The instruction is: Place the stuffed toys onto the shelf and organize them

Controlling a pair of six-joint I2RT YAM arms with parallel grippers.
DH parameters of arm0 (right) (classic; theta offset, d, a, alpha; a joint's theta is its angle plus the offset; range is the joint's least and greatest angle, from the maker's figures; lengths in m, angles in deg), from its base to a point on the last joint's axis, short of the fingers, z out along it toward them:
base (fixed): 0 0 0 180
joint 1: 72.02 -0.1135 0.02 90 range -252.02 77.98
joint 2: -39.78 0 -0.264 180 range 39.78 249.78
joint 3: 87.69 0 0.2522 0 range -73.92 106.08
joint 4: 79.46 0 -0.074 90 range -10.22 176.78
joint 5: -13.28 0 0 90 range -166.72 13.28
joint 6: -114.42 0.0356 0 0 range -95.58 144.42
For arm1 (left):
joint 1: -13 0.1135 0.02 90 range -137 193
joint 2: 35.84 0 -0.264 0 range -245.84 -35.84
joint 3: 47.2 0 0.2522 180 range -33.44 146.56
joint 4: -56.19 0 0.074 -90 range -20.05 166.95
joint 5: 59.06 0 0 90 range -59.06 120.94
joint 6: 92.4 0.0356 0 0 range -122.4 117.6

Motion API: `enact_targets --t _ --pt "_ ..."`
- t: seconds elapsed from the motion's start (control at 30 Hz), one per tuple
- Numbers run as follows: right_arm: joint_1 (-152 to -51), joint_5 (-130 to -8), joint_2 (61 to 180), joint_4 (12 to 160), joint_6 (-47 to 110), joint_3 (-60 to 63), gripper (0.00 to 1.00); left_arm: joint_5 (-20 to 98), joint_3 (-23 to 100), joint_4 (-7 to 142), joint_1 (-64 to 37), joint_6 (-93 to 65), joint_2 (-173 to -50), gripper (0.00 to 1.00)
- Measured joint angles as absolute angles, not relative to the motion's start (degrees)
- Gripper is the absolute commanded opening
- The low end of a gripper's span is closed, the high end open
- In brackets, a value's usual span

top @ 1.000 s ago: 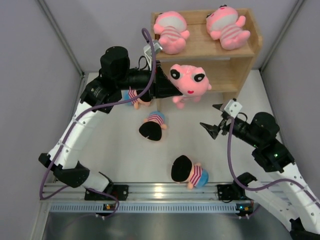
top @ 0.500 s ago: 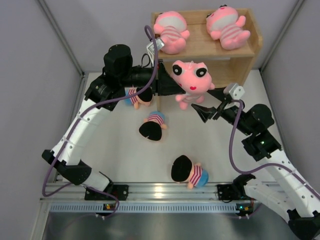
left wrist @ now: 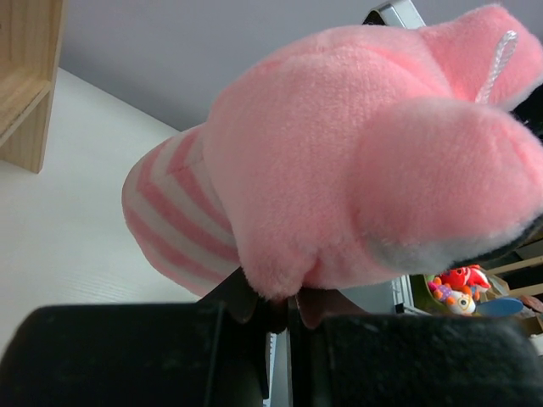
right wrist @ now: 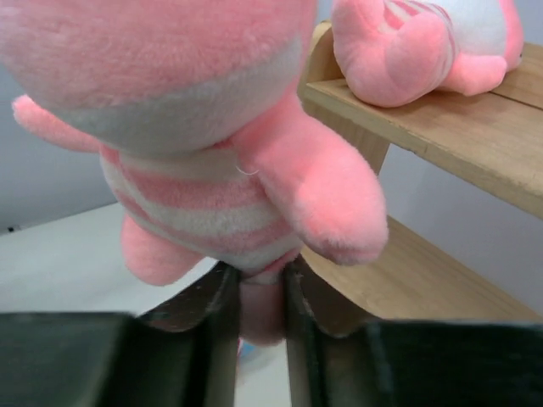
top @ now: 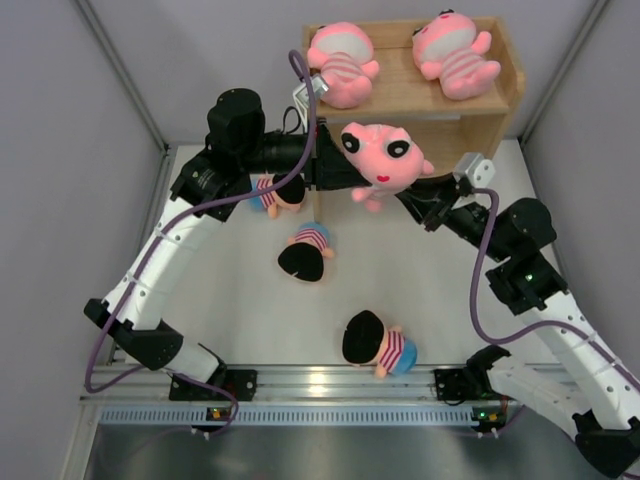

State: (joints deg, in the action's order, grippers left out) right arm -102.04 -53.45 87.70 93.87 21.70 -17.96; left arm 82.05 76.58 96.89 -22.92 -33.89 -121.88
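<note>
The pink striped plush creature [top: 382, 160] hangs in the upper centre of the top view, just in front of the light wooden two-tier shelf [top: 400, 97]. The left gripper [left wrist: 280, 301] pinches its back and the right gripper [right wrist: 261, 298] pinches one leg, probably to hand it over toward the shelf.

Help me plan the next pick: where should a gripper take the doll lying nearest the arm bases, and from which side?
Take the doll by its striped torso, coming straight down from above. It lies flat on the table with nothing touching it, and the torso looks narrower than the round black-haired head, so closing across it would probably hold best.
</note>
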Motion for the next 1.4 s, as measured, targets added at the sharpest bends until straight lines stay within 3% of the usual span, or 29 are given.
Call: enact_targets --t 0.07,0.13,0.2,0.23,0.27,0.33,0.6,0.87,1.23,1.3,1.33,1.4 --pt "-102.2 -53.3 88.2 93.2 22.0 -17.0 0.0 82.1 76.6 96.8 -22.9 -33.7 -121.9 0.21" --pt "-102.3 -53.3 88.9 91.4 22.8 -15.2 0.0 82.2 76.6 96.3 -22.9 -32.8 -121.9 0.43" --pt "-102.3 -54.1 89.8 88.5 24.3 -12.6 0.0 82.6 76.6 96.0 -22.7 -31.5 -121.9 0.55" --pt "-102.3 -54.9 90.5 86.4 25.2 -10.6 0.0 82.8 76.9 96.0 -22.6 -30.8 -121.9 0.76" --pt "-102.3 -55.9 91.3 84.7 26.1 -8.5 0.0 82.9 77.1 96.0 -22.6 -30.1 -121.9 0.86" --pt "-102.3 -57.7 93.4 80.5 28.1 -2.8 0.0 83.3 78.2 96.1 -22.3 -28.3 -121.9 0.98" --pt "-102.4 -63.7 103.5 66.1 33.5 22.2 0.0 81.4 85.1 96.7 -19.0 -22.5 -122.0 0.99" --pt "-97.6 -62.2 118.4 52.6 35.7 44.1 0.0 70.1 84.4 99.4 -17.0 -10.2 -120.8 0.99" --pt "-87.9 -57.9 130.1 43.1 39.6 47.0 0.0 62.1 77.4 103.6 -17.0 -1.4 -120.6 0.99" --pt "-87.7 -57.6 130.4 42.9 39.7 47.0 0.09 62.1 77.0 103.7 -17.0 -1.1 -120.4 0.99" --pt "-87.6 -57.6 130.4 42.6 39.9 47.3 0.23 62.1 76.8 103.8 -17.0 -0.9 -120.3 0.99" --pt "-87.5 -57.6 130.3 42.6 40.1 48.1 0.29 62.1 76.7 103.8 -17.0 -0.9 -120.1 0.99"
